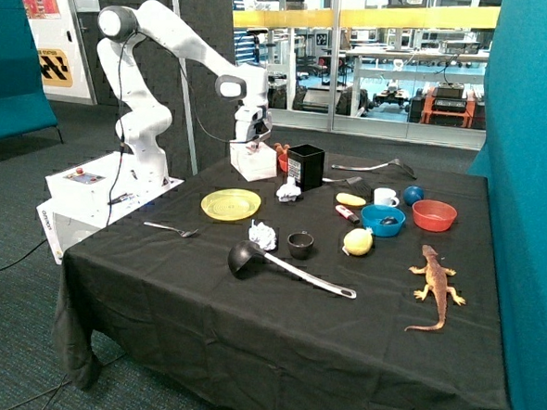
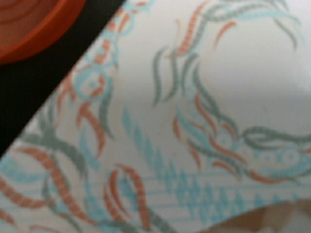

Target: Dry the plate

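Observation:
The yellow translucent plate [image 1: 231,204] lies flat on the black tablecloth, towards the robot's side of the table. My gripper [image 1: 252,146] is behind it, down on a white tissue box [image 1: 254,163] at the table's back edge. The wrist view is filled by the box's patterned top [image 2: 194,121], seen very close. A crumpled white tissue [image 1: 263,234] lies just in front of the plate, and another [image 1: 289,191] lies beside the box. The gripper is apart from the plate.
A black box [image 1: 305,165] stands next to the tissue box, with an orange-red object [image 2: 29,24] by it. A fork [image 1: 172,228], ladle [image 1: 244,257], small black cup [image 1: 300,245], lemon [image 1: 358,241], blue bowl [image 1: 382,219], red bowl [image 1: 434,215], mug [image 1: 384,197] and toy lizard [image 1: 436,280] lie about.

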### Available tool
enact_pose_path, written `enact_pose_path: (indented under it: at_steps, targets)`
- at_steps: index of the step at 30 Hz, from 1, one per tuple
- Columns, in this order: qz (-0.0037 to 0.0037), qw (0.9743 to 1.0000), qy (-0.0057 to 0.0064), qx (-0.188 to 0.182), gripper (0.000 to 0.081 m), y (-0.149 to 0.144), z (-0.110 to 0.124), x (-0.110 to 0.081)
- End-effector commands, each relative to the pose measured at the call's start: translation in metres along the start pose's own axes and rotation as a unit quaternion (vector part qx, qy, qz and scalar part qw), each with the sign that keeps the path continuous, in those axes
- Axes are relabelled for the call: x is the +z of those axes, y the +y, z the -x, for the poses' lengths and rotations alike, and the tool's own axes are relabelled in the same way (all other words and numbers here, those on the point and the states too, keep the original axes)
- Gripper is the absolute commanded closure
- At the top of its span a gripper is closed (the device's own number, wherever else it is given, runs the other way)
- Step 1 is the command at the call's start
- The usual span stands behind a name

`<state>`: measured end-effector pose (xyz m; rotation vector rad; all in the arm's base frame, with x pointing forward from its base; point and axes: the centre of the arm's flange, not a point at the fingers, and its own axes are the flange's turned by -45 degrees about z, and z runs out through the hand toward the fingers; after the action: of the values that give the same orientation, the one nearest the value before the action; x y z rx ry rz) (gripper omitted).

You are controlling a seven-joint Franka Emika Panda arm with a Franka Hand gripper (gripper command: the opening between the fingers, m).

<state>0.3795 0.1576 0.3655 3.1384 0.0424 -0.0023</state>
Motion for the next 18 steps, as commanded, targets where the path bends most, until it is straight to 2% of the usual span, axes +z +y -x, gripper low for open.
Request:
enact_pose_path:
  at_steps: [1,18]
  targets:
    - [-0.00144,1.0000,0.0008,-0.006,0.0808,0.001,0.001,-0.007]
    - [-0.00143,0.9998,0.0008,-0.021,0.0808,0.000,-0.002,-0.025]
